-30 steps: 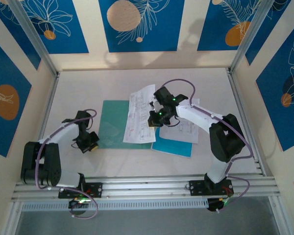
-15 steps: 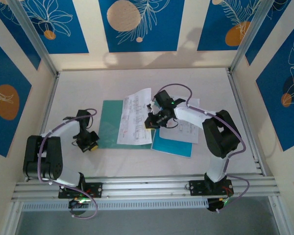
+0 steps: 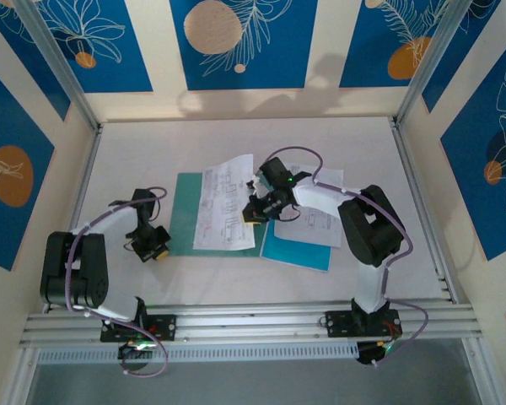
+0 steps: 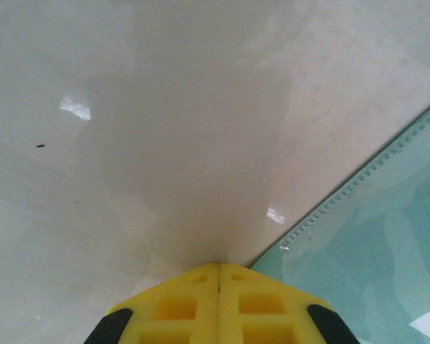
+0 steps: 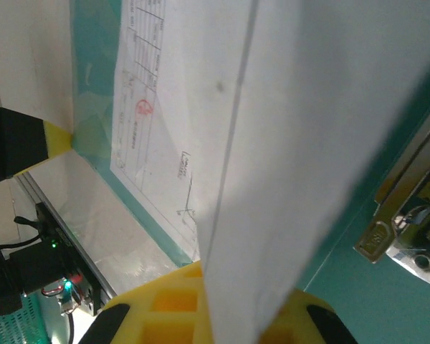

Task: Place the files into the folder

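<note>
The teal-green folder (image 3: pixel 181 215) lies flat at mid-table. My right gripper (image 3: pixel 250 216) is shut on a white printed sheet of the files (image 3: pixel 223 202), which hangs tilted above the folder. Seen from the right wrist, that sheet (image 5: pixel 308 143) rises from between the shut yellow fingertips of the right gripper (image 5: pixel 218 279), and the metal clip (image 5: pixel 401 229) sits to the right. More white sheets (image 3: pixel 325 224) rest on a bright blue sheet (image 3: pixel 299 251) under the right arm. My left gripper (image 3: pixel 156 249) is shut and empty, its tip (image 4: pixel 218 269) on the table against the folder's edge (image 4: pixel 365 236).
An aluminium rail (image 3: pixel 253 316) runs along the near edge with both arm bases on it. Frame posts and patterned walls close in the left, right and back sides. Bare table (image 3: pixel 236 139) stretches behind the folder.
My right gripper has carried the white sheet leftward, so it now hangs further over the folder's left cover. The left gripper has stayed at the folder's edge.
</note>
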`<action>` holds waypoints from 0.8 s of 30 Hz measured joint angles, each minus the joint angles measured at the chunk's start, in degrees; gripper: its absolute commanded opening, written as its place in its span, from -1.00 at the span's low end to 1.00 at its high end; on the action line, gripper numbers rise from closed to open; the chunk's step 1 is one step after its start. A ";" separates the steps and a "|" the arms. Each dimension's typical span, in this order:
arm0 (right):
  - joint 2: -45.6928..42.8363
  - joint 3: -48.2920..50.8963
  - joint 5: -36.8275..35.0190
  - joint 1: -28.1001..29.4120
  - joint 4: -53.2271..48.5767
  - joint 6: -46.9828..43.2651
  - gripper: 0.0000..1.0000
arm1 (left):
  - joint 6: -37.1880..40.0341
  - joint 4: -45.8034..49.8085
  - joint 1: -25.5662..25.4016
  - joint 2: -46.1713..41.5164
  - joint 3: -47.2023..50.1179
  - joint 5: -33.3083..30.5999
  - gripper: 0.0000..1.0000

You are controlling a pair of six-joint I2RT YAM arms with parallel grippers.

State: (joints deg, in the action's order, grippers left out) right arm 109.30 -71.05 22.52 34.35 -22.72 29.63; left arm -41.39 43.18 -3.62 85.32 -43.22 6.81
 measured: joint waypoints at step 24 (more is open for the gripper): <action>5.88 -0.87 2.03 2.78 7.17 6.56 -1.00 | 1.09 0.35 0.09 0.31 -0.24 0.15 -1.00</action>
State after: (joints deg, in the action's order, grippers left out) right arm 115.18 -71.92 24.56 37.12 -15.55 36.18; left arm -40.29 43.53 -3.53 85.62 -43.46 6.96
